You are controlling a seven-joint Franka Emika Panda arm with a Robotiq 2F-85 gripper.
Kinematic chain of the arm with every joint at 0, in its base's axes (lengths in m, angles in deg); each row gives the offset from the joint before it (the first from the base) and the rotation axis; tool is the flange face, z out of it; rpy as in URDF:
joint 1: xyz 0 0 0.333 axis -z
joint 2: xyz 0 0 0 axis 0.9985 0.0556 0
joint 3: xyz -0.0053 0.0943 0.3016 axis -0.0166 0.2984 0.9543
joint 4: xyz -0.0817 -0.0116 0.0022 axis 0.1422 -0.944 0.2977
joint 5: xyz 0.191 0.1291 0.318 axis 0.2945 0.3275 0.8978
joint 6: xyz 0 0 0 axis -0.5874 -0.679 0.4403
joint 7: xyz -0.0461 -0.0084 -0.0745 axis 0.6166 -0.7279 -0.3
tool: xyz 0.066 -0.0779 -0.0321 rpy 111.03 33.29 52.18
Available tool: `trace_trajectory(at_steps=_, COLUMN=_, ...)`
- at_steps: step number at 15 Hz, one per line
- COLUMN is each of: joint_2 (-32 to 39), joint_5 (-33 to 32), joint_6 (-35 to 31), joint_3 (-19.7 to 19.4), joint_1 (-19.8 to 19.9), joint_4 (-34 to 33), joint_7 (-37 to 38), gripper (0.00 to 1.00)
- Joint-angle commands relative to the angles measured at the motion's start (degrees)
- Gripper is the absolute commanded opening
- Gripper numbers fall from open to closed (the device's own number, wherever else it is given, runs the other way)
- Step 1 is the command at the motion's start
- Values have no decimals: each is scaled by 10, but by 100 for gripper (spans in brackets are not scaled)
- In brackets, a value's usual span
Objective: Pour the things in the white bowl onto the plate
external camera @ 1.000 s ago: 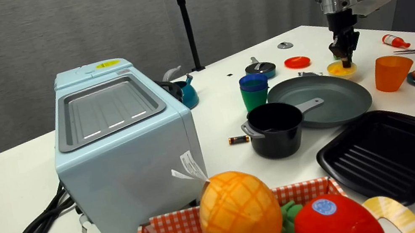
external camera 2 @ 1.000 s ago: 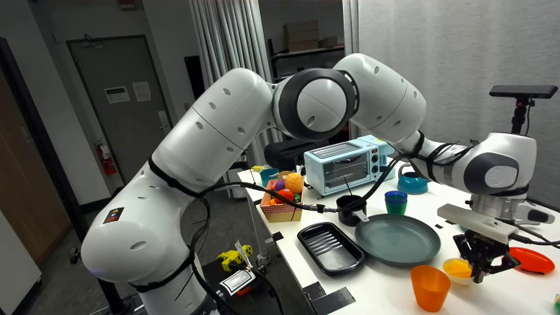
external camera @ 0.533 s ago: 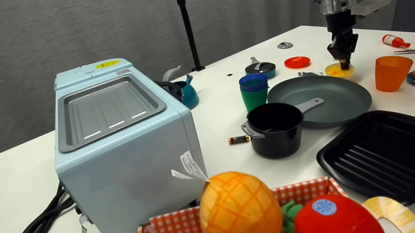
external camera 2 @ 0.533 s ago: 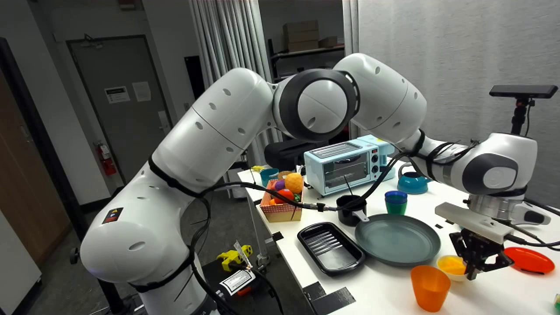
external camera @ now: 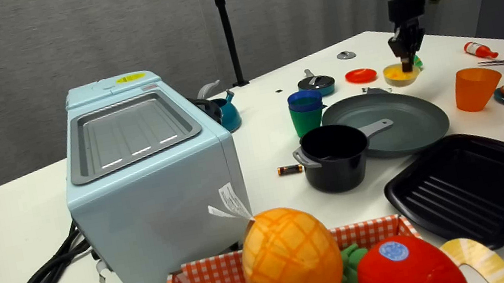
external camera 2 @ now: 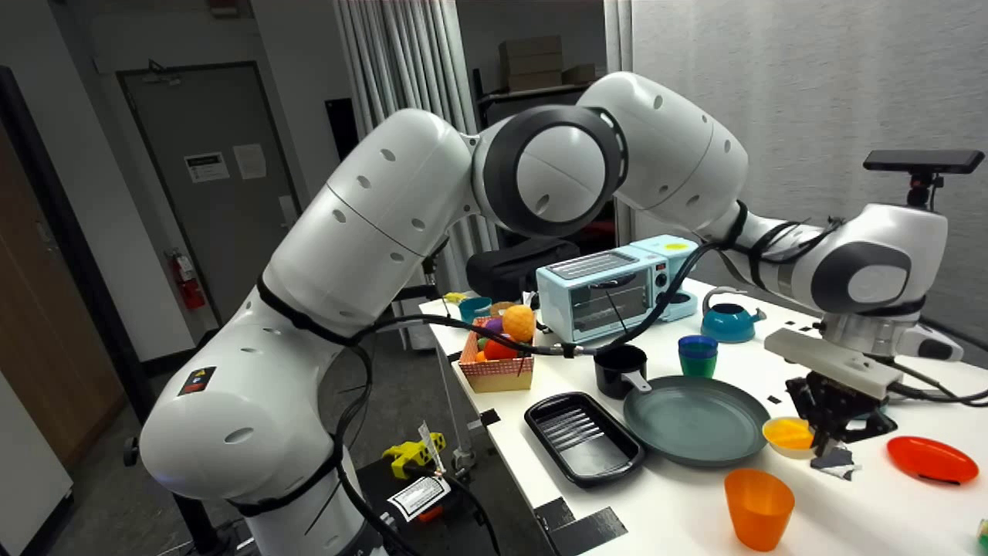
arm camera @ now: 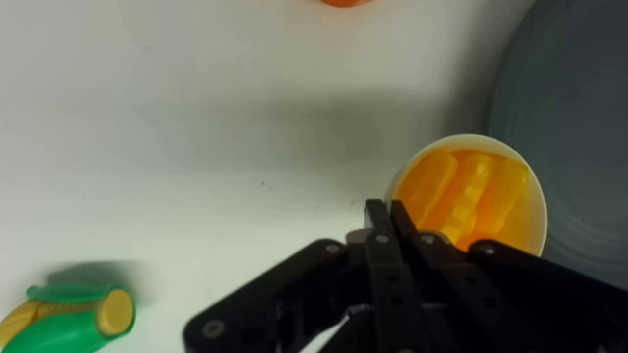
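Beside the plate, seemingly above the bench: white bowl, nearly level, yellow pieces inside | pincer closed narrow on its rim | bowl lies between pincer and plate; pour should tip plate-side.

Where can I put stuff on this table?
One bare patch of table lies between the orange cup and red dish; another, between the toaster oven and stacked cups. It's crowded around the big plate: pot, black tray, white bowl in the claw.
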Motion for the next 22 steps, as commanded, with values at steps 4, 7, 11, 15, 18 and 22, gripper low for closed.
trace_trajectory(at_steps=4, joint_2=-145, joint_5=10, joint_6=56, joint_3=16, joint_1=-6, joint_4=46, joint_7=-36, gripper=1)
trace_trajectory(at_steps=7, joint_2=-185, joint_5=8, joint_6=41, joint_3=15, joint_1=-5, joint_4=110, joint_7=-69, gripper=1)
trace_trajectory(at_steps=11, joint_2=-233, joint_5=6, joint_6=-26, joint_3=18, joint_1=-7, joint_4=235, joint_7=-128, gripper=1)
trace_trajectory(at_steps=15, joint_2=-264, joint_5=10, joint_6=-99, joint_3=26, joint_1=-8, joint_4=339, joint_7=-175, gripper=1)
trace_trajectory(at_steps=18, joint_2=-270, joint_5=15, joint_6=-124, joint_3=32, joint_1=-11, joint_4=376, joint_7=-185, gripper=1)
trace_trajectory(at_steps=22, joint_2=-245, joint_5=39, joint_6=-117, joint_3=39, joint_1=-17, joint_4=351, joint_7=-161, gripper=1)
